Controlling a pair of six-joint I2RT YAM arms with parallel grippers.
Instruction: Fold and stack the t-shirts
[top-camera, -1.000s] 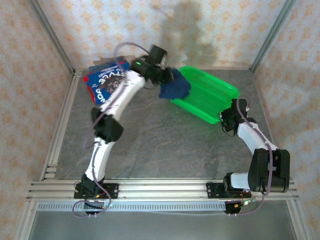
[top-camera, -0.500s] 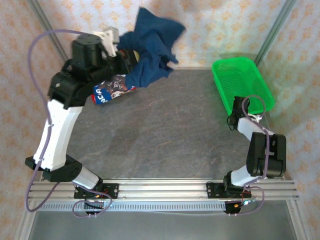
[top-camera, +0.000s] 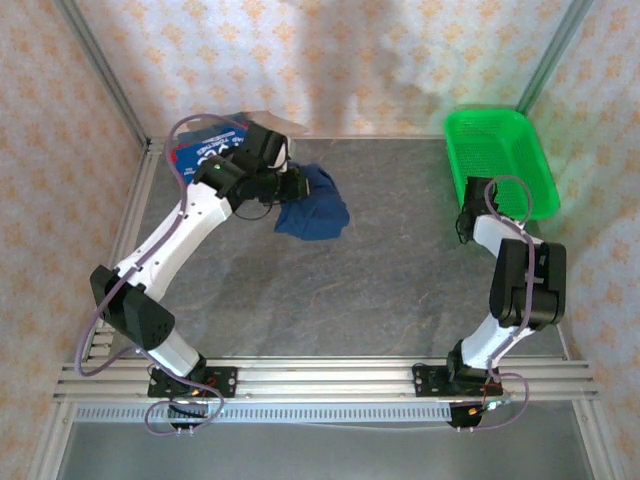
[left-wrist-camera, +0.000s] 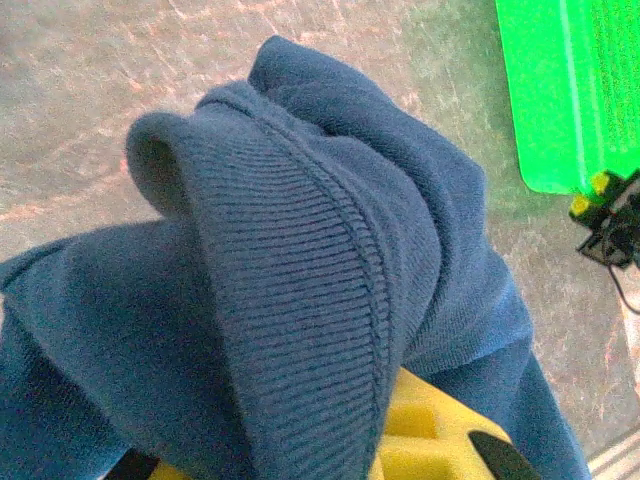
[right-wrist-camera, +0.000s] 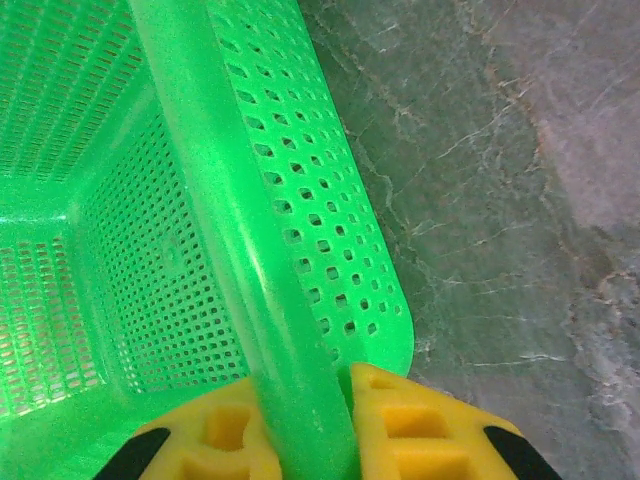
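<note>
Left pincer (left-wrist-camera: 300, 458) is clamped on the bunched navy t-shirt (left-wrist-camera: 300, 280). The left wrist view shows its ribbed hem close up; the top view shows it crumpled over the grey tabletop (top-camera: 330, 290), left of centre. One green basket (top-camera: 500, 150) stands at the right edge, its rim nipped by the right pincer (right-wrist-camera: 303, 440), clearest from the right wrist. One folded stack (top-camera: 205, 155) of printed tees sits back-left; how many it holds is unclear.
</note>
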